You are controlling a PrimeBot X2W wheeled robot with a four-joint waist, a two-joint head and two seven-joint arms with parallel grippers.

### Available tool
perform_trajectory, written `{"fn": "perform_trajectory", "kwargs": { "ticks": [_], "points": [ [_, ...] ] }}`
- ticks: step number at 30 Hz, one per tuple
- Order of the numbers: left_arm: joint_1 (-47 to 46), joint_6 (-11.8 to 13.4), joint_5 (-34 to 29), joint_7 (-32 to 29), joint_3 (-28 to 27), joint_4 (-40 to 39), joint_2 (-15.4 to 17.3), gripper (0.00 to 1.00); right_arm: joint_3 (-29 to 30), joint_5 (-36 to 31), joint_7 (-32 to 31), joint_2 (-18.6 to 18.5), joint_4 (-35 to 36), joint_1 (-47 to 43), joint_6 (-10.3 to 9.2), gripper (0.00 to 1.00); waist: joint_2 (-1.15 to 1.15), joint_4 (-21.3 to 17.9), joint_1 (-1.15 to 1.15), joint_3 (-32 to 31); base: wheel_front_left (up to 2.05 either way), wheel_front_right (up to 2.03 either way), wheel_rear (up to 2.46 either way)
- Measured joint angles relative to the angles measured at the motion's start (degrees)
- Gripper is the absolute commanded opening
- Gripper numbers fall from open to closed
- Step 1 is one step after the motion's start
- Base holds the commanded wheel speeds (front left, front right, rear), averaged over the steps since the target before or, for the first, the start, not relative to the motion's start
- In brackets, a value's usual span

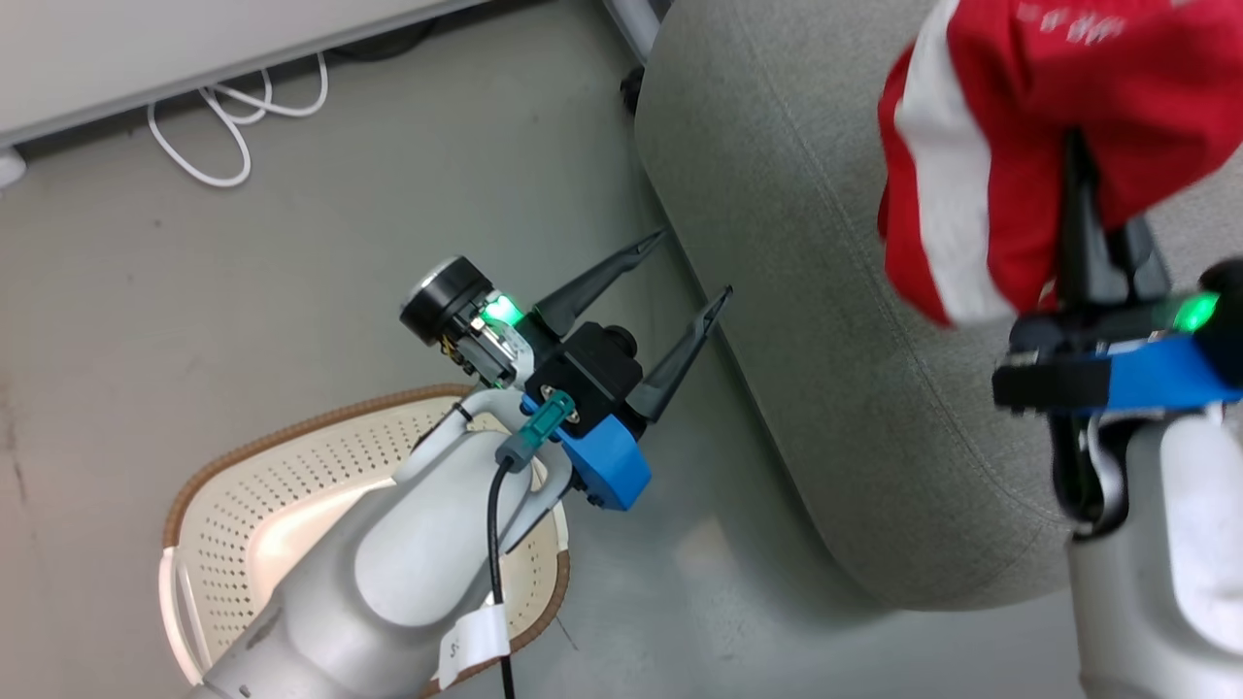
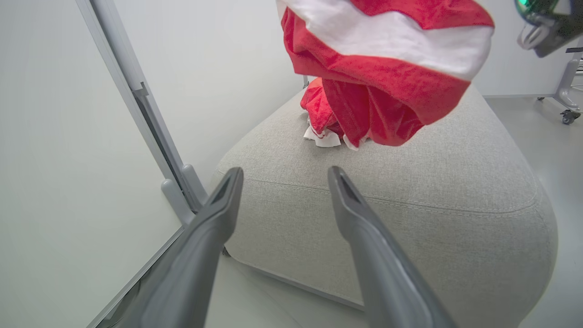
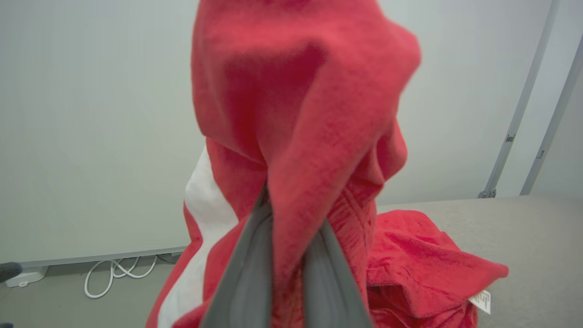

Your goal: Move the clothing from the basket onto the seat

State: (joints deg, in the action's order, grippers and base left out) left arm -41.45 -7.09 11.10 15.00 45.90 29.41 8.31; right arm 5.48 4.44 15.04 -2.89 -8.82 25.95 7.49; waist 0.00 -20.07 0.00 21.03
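Observation:
My right gripper (image 1: 1080, 184) is shut on a red garment with a white stripe (image 1: 1029, 107), holding it up over the grey seat (image 1: 825, 311). In the right wrist view the fabric (image 3: 296, 91) drapes over the pinched fingers (image 3: 255, 259). A second red garment (image 3: 410, 264) lies crumpled on the seat (image 3: 524, 228), also visible from the left wrist (image 2: 321, 109). My left gripper (image 1: 696, 262) stands open and holds nothing, just left of the seat's edge. The cream basket (image 1: 291, 427) sits on the floor under my left forearm; no clothing shows in its visible part.
A white cable (image 1: 233, 107) loops on the floor by a pale wall panel at the back. A grey frame post (image 2: 177, 187) stands beside the seat's far corner. A caster (image 1: 631, 89) sits behind the seat. Grey floor separates basket and seat.

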Motion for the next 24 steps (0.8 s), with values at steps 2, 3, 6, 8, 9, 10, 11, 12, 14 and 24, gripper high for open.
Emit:
{"fn": "perform_trajectory", "kwargs": {
  "ticks": [2,3,6,8,9,10,11,12,14,24],
  "points": [
    [-0.5,0.0,-0.1,0.0,-0.2,-0.3,0.6,1.0,0.1,-0.3,0.0,0.0,0.4,3.1,0.0,0.0,0.0,0.1,0.0,1.0,0.0,0.0,0.0],
    [-0.8,0.0,-0.3,0.0,-0.3,-0.3,0.8,1.0,0.4,-0.6,0.0,0.0,0.5,4.8,0.0,0.0,0.0,0.1,0.0,1.6,0.0,0.0,0.0],
    [-2.0,0.0,-0.9,0.0,-0.6,-0.7,1.7,1.0,2.4,-1.9,0.0,0.0,1.0,10.5,0.0,0.0,0.0,0.3,0.0,3.7,0.0,0.0,0.0],
    [-2.8,0.1,-1.3,0.0,-0.6,-1.1,2.2,1.0,4.5,-2.3,0.0,-0.9,0.9,14.0,0.0,0.0,0.0,0.5,0.0,5.2,0.0,0.0,0.0],
    [-3.3,0.1,-1.6,0.0,-0.6,-1.1,2.4,1.0,5.7,-2.4,0.0,-1.6,0.9,15.9,0.0,0.0,0.0,0.7,0.01,6.0,0.0,0.0,0.0],
    [-3.8,0.1,-1.7,0.0,-0.5,-1.3,2.5,1.0,6.8,-2.4,0.0,-2.6,0.7,17.6,0.0,0.0,0.0,0.8,0.0,6.8,0.0,0.0,0.0],
    [-4.2,0.1,-1.8,0.0,-0.5,-1.4,2.7,1.0,8.0,-2.6,0.0,-3.5,0.7,19.2,0.0,0.0,0.0,1.0,0.01,7.6,0.0,0.0,0.0],
    [-4.7,0.1,-2.0,0.0,-0.4,-1.5,2.9,1.0,9.2,-2.9,0.0,-4.6,0.3,20.7,0.0,0.0,0.0,1.2,0.0,8.4,0.0,0.0,0.0],
    [-5.7,0.1,-2.2,0.0,-0.4,-1.7,3.1,1.0,11.7,-3.0,0.0,-7.1,-0.7,23.5,0.0,0.0,0.0,1.6,0.0,10.2,0.0,0.0,0.0],
    [-9.4,0.1,-3.4,-0.5,0.1,-3.5,4.8,1.0,22.5,-2.7,0.0,-17.5,-11.8,30.1,0.0,0.0,0.0,3.3,0.01,18.4,0.0,0.0,0.0]
  ]
}}
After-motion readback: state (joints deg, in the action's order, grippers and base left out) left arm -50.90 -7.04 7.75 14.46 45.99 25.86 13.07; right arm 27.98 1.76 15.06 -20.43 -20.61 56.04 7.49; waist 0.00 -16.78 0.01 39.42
